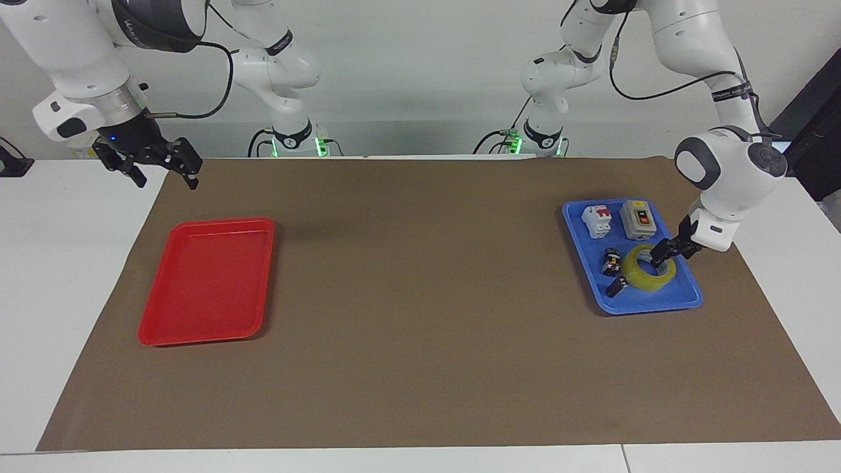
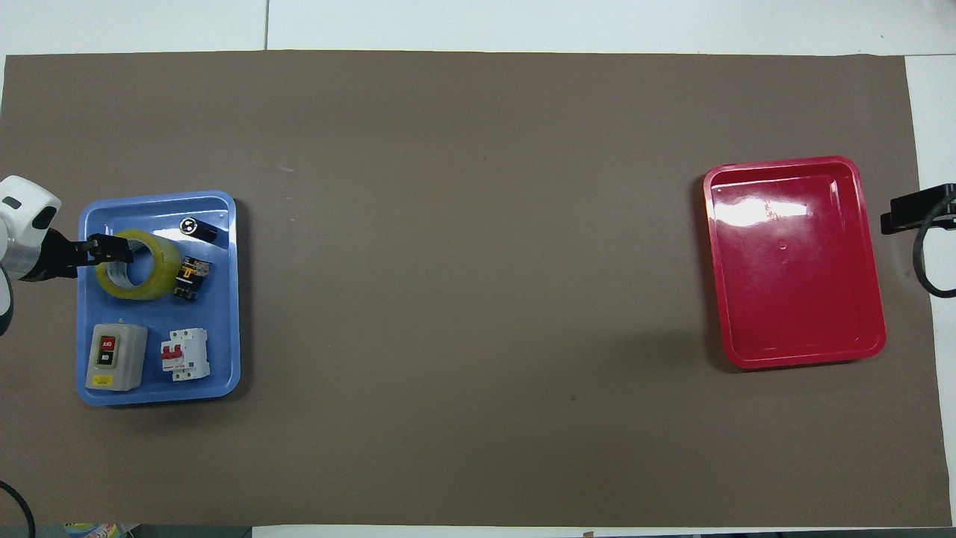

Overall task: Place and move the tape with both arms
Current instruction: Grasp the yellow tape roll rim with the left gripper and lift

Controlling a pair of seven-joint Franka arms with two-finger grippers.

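Observation:
The tape (image 1: 647,278), a yellow ring-shaped roll, lies flat in the blue tray (image 1: 657,306) at the left arm's end of the table; it also shows in the overhead view (image 2: 155,273). My left gripper (image 1: 662,257) is low over the tape, fingers open across the roll's rim on the side toward the left arm's end; in the overhead view the left gripper (image 2: 121,250) covers that rim. My right gripper (image 1: 165,177) is open and empty, and waits in the air near the mat's corner, close to the red tray (image 1: 207,282).
The blue tray (image 2: 160,393) also holds a grey switch box (image 1: 638,219), a white circuit breaker (image 1: 596,220), a small black-and-yellow part (image 1: 611,261) and a black cylinder (image 2: 198,227). The red tray (image 2: 795,299) has nothing in it. A brown mat (image 1: 420,295) covers the table.

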